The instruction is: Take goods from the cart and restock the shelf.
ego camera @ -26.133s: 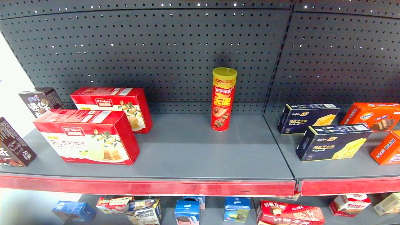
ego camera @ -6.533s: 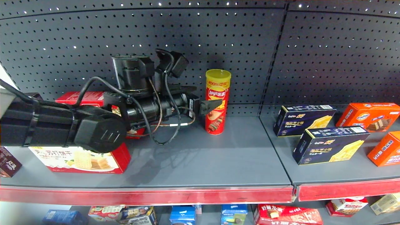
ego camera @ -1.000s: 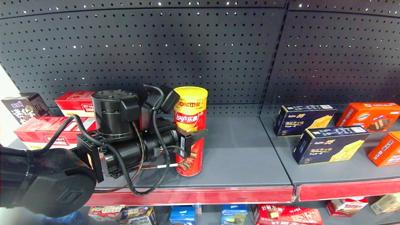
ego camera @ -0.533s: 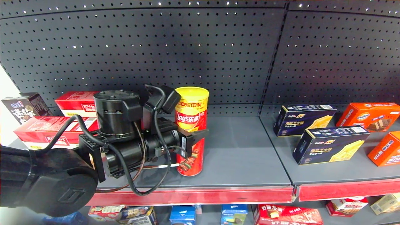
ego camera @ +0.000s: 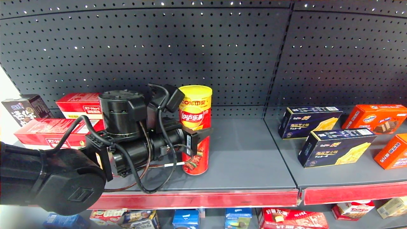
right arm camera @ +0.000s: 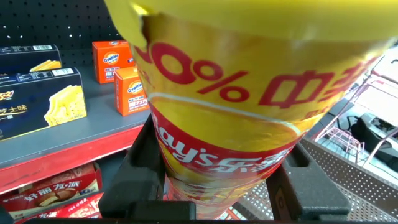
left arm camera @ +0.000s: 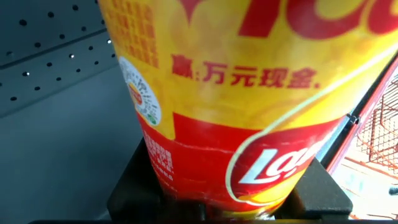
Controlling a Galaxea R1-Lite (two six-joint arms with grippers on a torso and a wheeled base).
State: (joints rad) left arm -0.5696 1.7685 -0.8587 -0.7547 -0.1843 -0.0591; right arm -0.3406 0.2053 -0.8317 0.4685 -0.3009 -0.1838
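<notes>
Red-and-yellow cylindrical chips can (ego camera: pixel 194 127) upright at head-view centre, at the front of the grey metal shelf (ego camera: pixel 241 159), left gripper (ego camera: pixel 199 135) clamped round its middle, right wrist view adding a second such can (right arm camera: pixel 249 124) pinched in the right gripper (right arm camera: pixel 221 193), wire cart (right arm camera: pixel 357 146) behind.

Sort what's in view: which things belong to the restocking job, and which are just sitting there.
Job: chip can, upright, in the left gripper; second chip can in the right gripper; shelf; cart.
Just sitting: red boxes, dark blue boxes, orange boxes, brown box, lower-shelf goods.
</notes>
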